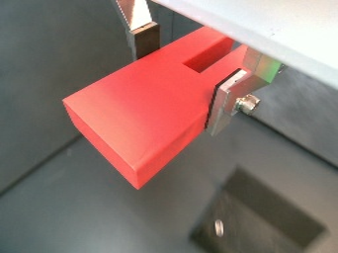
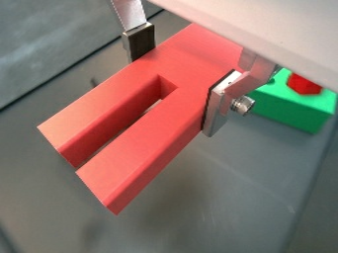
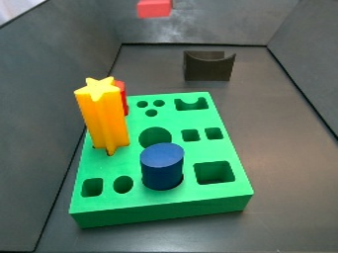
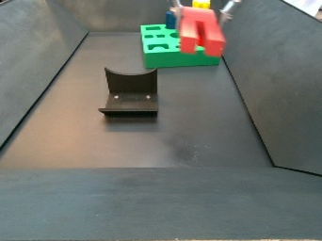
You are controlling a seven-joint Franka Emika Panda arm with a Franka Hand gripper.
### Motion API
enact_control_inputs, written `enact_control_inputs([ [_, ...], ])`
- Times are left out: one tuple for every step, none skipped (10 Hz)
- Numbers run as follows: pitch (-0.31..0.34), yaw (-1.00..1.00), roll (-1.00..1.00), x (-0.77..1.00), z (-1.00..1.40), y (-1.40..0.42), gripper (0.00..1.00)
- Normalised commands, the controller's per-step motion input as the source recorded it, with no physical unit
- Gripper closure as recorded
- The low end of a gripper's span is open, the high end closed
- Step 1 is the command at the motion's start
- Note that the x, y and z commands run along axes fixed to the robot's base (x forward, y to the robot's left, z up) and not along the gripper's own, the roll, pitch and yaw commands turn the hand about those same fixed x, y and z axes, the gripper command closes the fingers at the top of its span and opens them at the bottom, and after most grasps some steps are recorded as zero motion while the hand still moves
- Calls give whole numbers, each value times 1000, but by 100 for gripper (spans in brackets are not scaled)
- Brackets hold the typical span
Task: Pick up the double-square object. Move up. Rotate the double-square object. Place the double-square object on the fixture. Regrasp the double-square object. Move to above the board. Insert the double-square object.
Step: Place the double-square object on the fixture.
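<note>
High above the dark floor, my claw (image 2: 179, 69) is clamped on the double-square object (image 2: 132, 124), lifted clear of everything below. In both wrist views my silver fingers (image 1: 227, 99) press its two opposite faces near the solid end of the slot. The salmon-red block (image 1: 138, 124) juts out from the claw, and its two square legs point away from me in a wrist view, with the slot open between them. In a side view the block (image 4: 201, 31) hangs in the air over the board's (image 4: 170, 47) near edge, touching nothing; in a side view only its end (image 3: 154, 8) shows at the frame's upper edge.

Below, the fixture (image 4: 128, 92) stands alone on the floor, well apart from the green board (image 3: 165, 163). On the board stand a yellow star prism (image 3: 102, 117) near one edge, a darker red peg (image 3: 121, 99) just behind it, and a blue cylinder (image 3: 162, 165) towards the middle.
</note>
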Motion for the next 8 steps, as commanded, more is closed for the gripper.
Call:
enact_control_inputs([
  [-42, -70, 103, 1000, -104, -536, 100],
  [-16, -33, 102, 1000, -103, -483, 100],
  [1, -3, 104, 1000, -97, -412, 100],
  [15, 15, 108, 1000, -82, -330, 100],
  [26, 25, 112, 1000, -74, -276, 100],
  [36, 33, 116, 1000, -63, -222, 100],
  [52, 38, 120, 919, -45, -158, 100],
  [66, 40, 122, 801, -30, -106, 100],
])
